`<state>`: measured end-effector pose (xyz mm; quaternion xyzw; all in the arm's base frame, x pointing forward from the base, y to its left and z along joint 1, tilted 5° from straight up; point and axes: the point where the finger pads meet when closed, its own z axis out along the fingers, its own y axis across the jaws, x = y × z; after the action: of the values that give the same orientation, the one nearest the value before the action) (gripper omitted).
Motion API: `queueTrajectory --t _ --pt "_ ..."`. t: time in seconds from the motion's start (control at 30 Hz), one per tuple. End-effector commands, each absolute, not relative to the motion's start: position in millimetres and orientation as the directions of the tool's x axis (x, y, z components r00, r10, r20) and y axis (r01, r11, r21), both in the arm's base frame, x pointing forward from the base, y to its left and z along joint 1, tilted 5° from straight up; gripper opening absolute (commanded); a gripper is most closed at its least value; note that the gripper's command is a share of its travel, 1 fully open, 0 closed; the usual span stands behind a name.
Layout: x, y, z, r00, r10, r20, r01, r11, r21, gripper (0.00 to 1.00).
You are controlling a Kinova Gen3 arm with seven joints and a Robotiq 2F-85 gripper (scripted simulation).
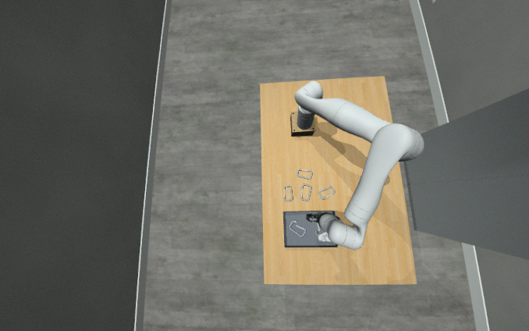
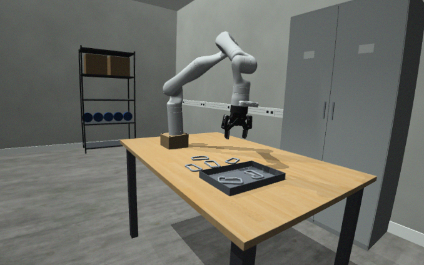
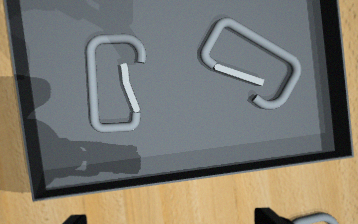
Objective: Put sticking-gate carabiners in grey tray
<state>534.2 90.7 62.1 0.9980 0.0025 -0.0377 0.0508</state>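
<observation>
On the floor of the grey tray (image 1: 284, 230) (image 2: 216, 184) (image 3: 190, 176), two bent-in gates hang open, one on the slanted carabiner (image 1: 296, 233) (image 2: 229, 182) (image 3: 262, 41) and one on the straighter carabiner (image 1: 318, 226) (image 2: 261, 174) (image 3: 91, 82). Four more carabiners (image 1: 303, 192) (image 2: 200, 159) (image 3: 320, 216) lie outside it on the table (image 1: 273, 261) (image 2: 266, 209) (image 3: 200, 200). The gripper (image 1: 313, 217) (image 2: 236, 137) (image 3: 170, 218) is up high, its fingers wide apart, with nothing in them. The sorting may be nearly done, but I cannot tell if those four gates all snap shut, so some may need a push to check
</observation>
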Motion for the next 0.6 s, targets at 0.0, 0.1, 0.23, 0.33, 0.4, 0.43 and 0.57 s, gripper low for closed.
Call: queueTrajectory --t 0.0,0.1,0.23,0.33,0.4,0.43,0.57 --pt "493.6 85.5 93.6 0.998 0.000 -0.057 0.006 -0.996 0.094 1.00" --pt "493.6 85.5 93.6 0.998 0.000 -0.057 0.006 -0.996 0.094 1.00" --pt "493.6 85.5 93.6 0.998 0.000 -0.057 0.006 -0.996 0.094 1.00" --pt "435.9 69.5 125.5 0.999 -0.002 -0.045 0.003 -0.995 0.095 1.00" --pt "434.8 69.9 126.6 0.999 -0.002 -0.045 0.003 -0.995 0.095 1.00" --pt "433.5 69.6 127.4 0.999 -0.002 -0.045 0.003 -0.995 0.095 1.00" --pt "415.8 65.6 137.7 0.999 -0.002 -0.045 0.003 -0.995 0.095 1.00"
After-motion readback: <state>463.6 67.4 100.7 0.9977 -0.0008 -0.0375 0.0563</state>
